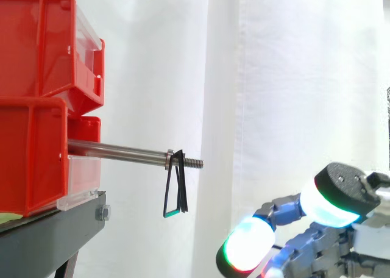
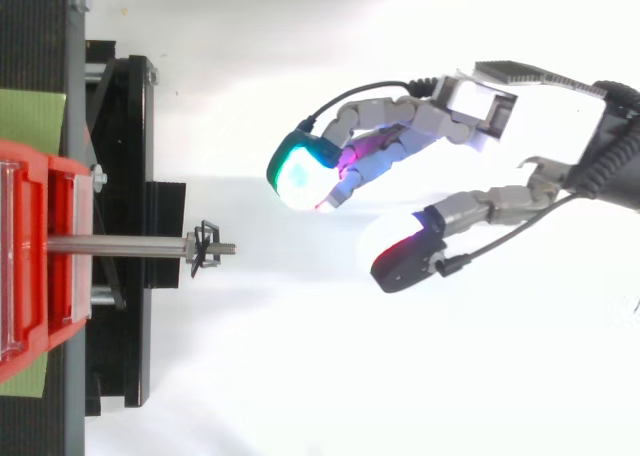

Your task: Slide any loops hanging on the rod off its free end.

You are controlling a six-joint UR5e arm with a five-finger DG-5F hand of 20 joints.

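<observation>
A steel rod (image 1: 122,152) sticks out level from the red bins (image 1: 36,107) toward the right and ends in a threaded tip (image 1: 194,163). A thin dark loop (image 1: 175,189) hangs from the rod just behind that tip, next to a nut; from above the loop (image 2: 203,248) shows as a small tangle on the rod (image 2: 120,244). My hand (image 2: 480,106) hovers to the right of the free end and lower than the rod, well apart from it. Its fingers (image 1: 247,244) are relaxed and spread, holding nothing.
The red bins are stacked on a black stand (image 1: 55,229) at the left. A white curtain (image 1: 292,77) hangs behind. Open space lies between the rod's tip and my hand.
</observation>
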